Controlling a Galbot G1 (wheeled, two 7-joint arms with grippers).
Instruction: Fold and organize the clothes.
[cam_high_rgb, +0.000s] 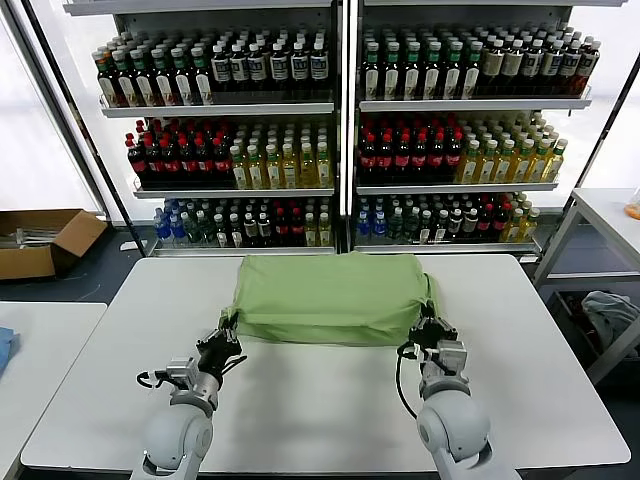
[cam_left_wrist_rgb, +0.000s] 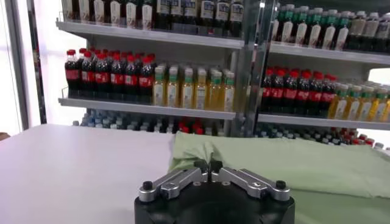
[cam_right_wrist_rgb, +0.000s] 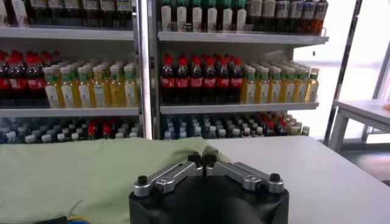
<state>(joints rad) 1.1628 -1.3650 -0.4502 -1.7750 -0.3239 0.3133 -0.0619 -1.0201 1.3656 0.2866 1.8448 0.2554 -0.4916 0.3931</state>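
A light green shirt lies folded into a wide rectangle on the far half of the white table, plain side up; no collar, buttons or print show. My left gripper is at its near left corner, shut on the fabric edge. My right gripper is at its near right corner, also shut on the edge. In the left wrist view the shirt rises from the closed left gripper. In the right wrist view the shirt meets the closed right gripper.
Drink-bottle shelves stand close behind the table. A cardboard box sits on the floor at the far left. A second table adjoins on the left, another table stands at the right.
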